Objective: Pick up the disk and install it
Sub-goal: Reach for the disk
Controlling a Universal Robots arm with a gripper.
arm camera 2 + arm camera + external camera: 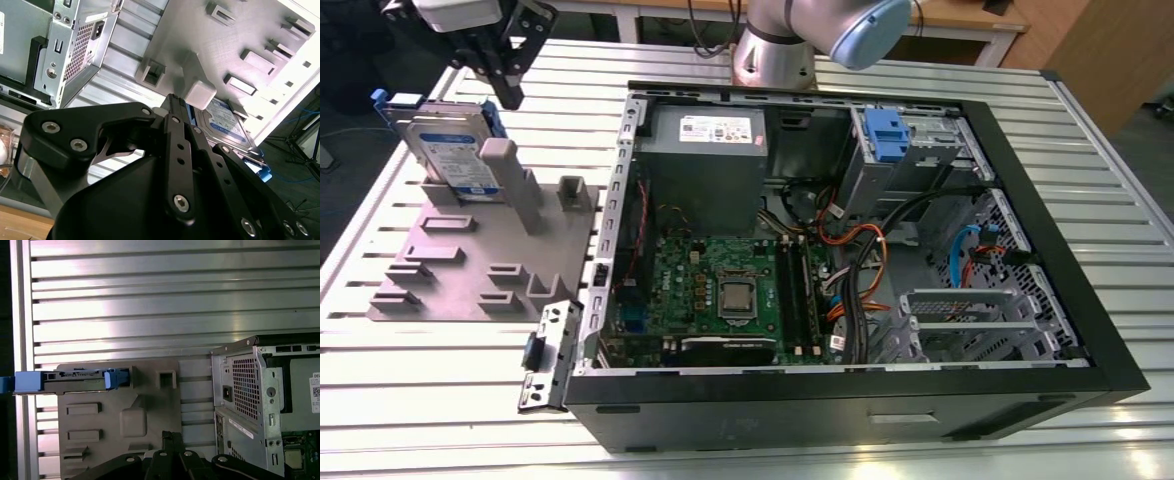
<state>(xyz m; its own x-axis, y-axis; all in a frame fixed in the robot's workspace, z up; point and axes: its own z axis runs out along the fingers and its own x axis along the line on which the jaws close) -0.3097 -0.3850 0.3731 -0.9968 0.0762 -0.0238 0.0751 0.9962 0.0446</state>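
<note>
Up at the exterior view's left, gripper (510, 95) pointing down, fingers squeezed together, holding nothing. Just below, the disk (454, 150) standing on edge in the grey holder (454, 270). Further right, the open computer case (854, 410).

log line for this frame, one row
stage: pre-grasp | gripper: shut, empty, near disk top | disk: upright in grey fixture, exterior view's left | computer case: open, disk not installed

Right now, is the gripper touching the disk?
Apart. In the first wrist view the gripper ends over the grey fixture plate, and bare plate shows between it and the disk, which stands on edge.
</note>
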